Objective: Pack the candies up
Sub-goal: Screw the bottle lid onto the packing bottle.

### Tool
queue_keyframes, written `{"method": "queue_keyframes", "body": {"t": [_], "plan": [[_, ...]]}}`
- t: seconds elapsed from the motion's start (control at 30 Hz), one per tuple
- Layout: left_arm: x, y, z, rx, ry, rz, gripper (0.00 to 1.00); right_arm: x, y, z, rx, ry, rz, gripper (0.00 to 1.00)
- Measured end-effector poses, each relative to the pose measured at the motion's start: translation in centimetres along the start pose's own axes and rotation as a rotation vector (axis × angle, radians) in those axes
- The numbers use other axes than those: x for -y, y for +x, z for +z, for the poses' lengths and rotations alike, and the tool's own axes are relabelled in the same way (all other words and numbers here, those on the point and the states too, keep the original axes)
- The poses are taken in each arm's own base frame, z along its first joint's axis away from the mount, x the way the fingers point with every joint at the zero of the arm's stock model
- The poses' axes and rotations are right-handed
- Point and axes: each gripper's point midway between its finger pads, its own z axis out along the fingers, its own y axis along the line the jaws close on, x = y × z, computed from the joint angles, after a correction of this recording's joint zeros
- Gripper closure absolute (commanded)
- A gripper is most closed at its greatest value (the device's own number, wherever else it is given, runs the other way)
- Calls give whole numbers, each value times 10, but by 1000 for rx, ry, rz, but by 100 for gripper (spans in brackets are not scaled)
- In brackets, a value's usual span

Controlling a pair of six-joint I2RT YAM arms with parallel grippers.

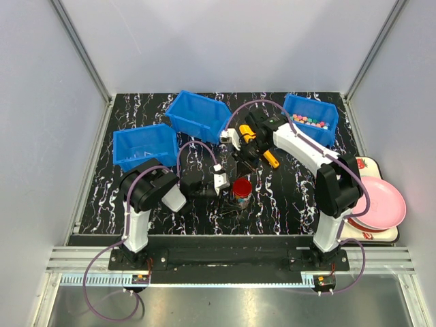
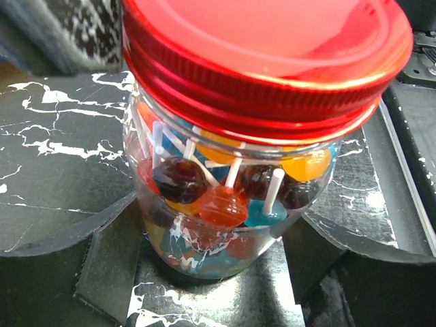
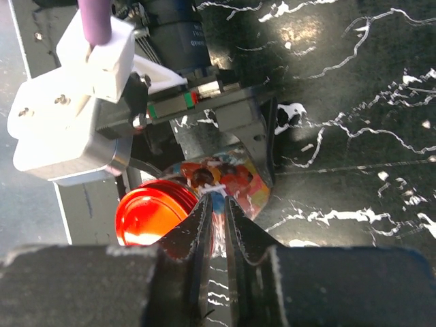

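Observation:
A clear jar (image 2: 225, 225) with a red lid (image 2: 272, 41) stands on the black marbled table, full of lollipops (image 2: 221, 204). My left gripper (image 2: 211, 235) is shut on the jar, one finger on each side of its lower wall. In the top view the jar (image 1: 240, 191) sits mid-table with the left gripper (image 1: 228, 192) around it. Small coloured candies (image 1: 311, 122) lie in the far right blue bin (image 1: 327, 109). My right gripper (image 3: 216, 199) hovers shut over the jar (image 3: 235, 178), nothing between its fingers. A yellow scoop (image 1: 271, 158) lies by the right wrist.
Two more blue bins stand at the back, one in the middle (image 1: 197, 114) and one at the left (image 1: 144, 145). A pink plate (image 1: 381, 202) rests on a tray (image 1: 368, 163) off the table's right edge. Grey walls close in the table on three sides.

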Motion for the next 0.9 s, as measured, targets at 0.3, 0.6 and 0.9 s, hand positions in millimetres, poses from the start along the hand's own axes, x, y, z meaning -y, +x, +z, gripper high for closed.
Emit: {"method": "queue_keyframes", "body": {"t": [0.3, 0.6, 0.9], "plan": [[-1, 0, 0, -1, -5, -3, 82, 5, -4, -8, 2, 64, 4, 75], [-4, 0, -1, -1, -16, -6, 82, 2, -19, -13, 42, 58, 21, 75], [-4, 0, -1, 0, -17, -6, 83, -2, -19, -8, 44, 10, 49, 75]]}}
